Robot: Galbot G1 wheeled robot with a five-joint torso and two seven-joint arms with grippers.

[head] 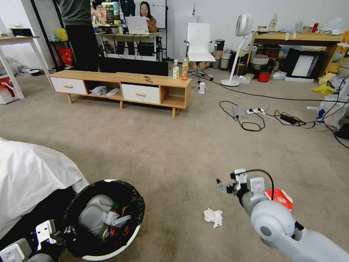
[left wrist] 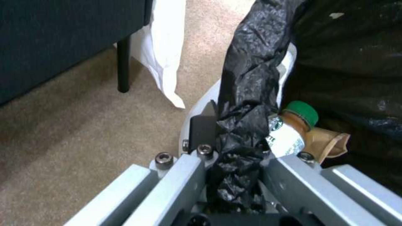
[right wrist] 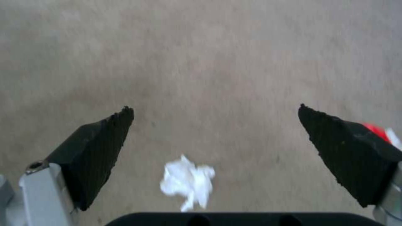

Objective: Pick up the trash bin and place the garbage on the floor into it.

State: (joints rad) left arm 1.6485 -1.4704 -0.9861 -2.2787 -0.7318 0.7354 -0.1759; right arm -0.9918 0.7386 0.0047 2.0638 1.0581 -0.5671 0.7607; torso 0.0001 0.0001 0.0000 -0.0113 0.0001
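The trash bin (head: 105, 222) hung at seven o'clock in the head view, already holding a bottle (left wrist: 289, 131), a can and paper. The left gripper (left wrist: 234, 163) was clamped on its rim, jaws pinching the black liner (left wrist: 247, 94) against the white wall.

The right gripper (head: 224, 187) hovered over the carpet (head: 174, 145) near five o'clock, its jaws spread wide and holding nothing. A white tissue (head: 213, 217) lay just below and beside it; seen from the right wrist, the tissue (right wrist: 187, 182) sat between the two black pads (right wrist: 100, 147) but closer to the wrist than their tips. A red packet (head: 280, 198) lay at four o'clock, partly behind the arm.

To do this well, I judged the gripper should draw back a little so the tissue centred under the tips, descend straight, and close low against the carpet, since soft tissue slips out of a shallow pinch.

Room was generous: bare carpet ran toward twelve o'clock. The tight edges were the white cloth (head: 32, 174) at nine o'clock beside the bin, and the bin's rim itself, which the right arm would need to clear when swinging across.
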